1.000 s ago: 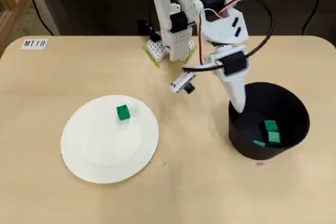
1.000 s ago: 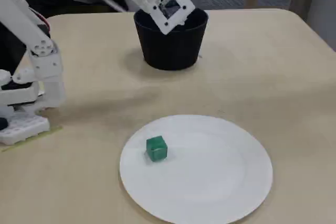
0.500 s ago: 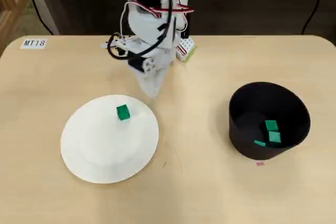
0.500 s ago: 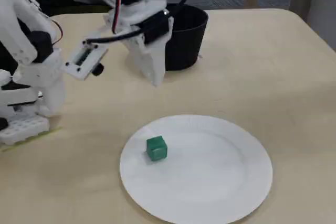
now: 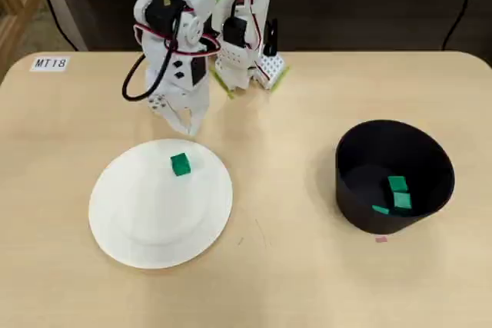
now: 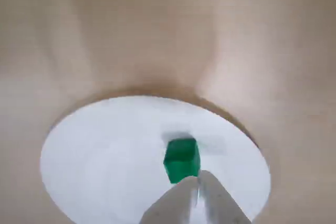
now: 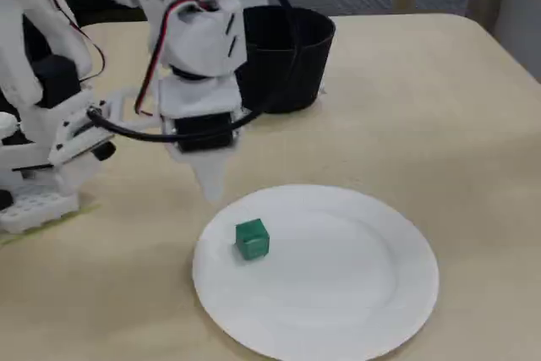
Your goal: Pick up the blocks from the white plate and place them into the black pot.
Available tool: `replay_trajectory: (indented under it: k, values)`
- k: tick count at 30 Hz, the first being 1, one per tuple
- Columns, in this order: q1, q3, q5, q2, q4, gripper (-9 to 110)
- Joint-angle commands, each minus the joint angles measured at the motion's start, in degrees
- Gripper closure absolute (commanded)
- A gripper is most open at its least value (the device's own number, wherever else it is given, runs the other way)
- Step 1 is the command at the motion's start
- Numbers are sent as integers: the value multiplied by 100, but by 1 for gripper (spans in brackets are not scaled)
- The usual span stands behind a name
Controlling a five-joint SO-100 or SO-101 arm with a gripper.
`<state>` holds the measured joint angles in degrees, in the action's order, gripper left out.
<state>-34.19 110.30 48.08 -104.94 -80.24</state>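
One green block [image 5: 180,164] lies on the white plate [image 5: 154,217] near its far rim; it also shows in the wrist view [image 6: 181,159] and the fixed view [image 7: 252,238]. Three more green blocks [image 5: 399,192] lie inside the black pot [image 5: 361,217] at the right. My gripper [image 5: 184,124] hangs above the table just beyond the plate's far edge, close to the block. Its jaws are shut and hold nothing. In the wrist view the gripper [image 6: 197,183] points at the block on the plate [image 6: 105,156]. In the fixed view the gripper [image 7: 211,188] hovers beside the plate [image 7: 338,285], the pot [image 7: 287,73] behind it.
The arm's base [image 5: 246,67] stands at the table's far edge. A label reading MT18 [image 5: 50,63] sits at the far left corner. A small pink mark [image 5: 381,239] lies in front of the pot. Bare table separates plate and pot.
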Motion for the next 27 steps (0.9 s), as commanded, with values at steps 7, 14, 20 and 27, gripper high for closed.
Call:
replay_trajectory:
  k: [7,14,20,27]
  values:
    - [-70,-686,-536,316,-246,79]
    - [264,-993,-1336,914,35,74]
    - [519,-1134,-1687,1318,114,74]
    - [659,-1134,-1424,1468,-123,73]
